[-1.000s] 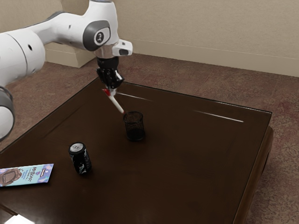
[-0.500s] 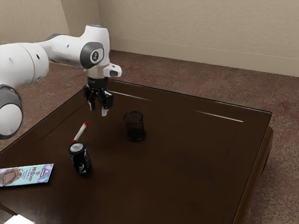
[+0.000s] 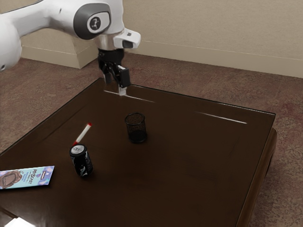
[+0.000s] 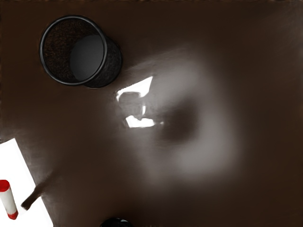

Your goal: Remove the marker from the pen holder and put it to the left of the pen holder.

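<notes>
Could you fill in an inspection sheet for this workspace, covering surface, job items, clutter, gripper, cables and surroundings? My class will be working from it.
Surface: dark brown, glossy tabletop with pale glare streaks.
Job's things: mesh pen holder upright and empty; white marker with red ends lying on the table, toward the exterior view's left of the holder.
Clutter: black can standing near the marker; light blue and purple packet lying flat, cut off by the view's edge.
Gripper: the gripper is open, empty, above the table.
Cables: nothing seen.
Surroundings: beige wall, reddish-brown carpet.
</notes>
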You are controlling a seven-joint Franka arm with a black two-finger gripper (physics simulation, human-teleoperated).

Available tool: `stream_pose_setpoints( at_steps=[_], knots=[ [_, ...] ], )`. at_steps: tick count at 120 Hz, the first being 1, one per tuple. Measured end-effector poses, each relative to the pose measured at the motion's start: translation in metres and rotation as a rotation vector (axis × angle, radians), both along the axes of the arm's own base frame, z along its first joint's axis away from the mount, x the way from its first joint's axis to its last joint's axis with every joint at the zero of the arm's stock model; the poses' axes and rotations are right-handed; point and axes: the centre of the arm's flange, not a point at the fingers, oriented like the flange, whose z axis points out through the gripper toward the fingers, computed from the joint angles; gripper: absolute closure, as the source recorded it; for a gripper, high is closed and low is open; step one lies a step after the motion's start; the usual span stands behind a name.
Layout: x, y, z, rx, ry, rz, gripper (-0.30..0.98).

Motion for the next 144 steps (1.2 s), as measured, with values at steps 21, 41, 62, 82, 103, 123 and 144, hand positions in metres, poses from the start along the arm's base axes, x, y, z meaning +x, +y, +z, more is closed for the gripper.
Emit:
stream_pose_setpoints(
  at_steps=[21,41,62,82,103,123,144],
  knots=[
    [-0.027,-0.018,0.044,0.013,-0.046,-0.034,0.01],
    [-0.029,-0.017,0.043,0.031,-0.031,-0.035,0.00],
    [-0.031,-0.020,0.042,0.041,-0.023,-0.040,0.00],
    [-0.032,-0.024,0.042,0.054,-0.021,-0.049,0.00],
    [-0.033,-0.027,0.042,0.064,-0.020,-0.056,0.00],
    [-0.033,-0.026,0.042,0.066,-0.018,-0.054,0.00],
    [-0.033,-0.026,0.042,0.067,-0.018,-0.053,0.00]
  ],
)
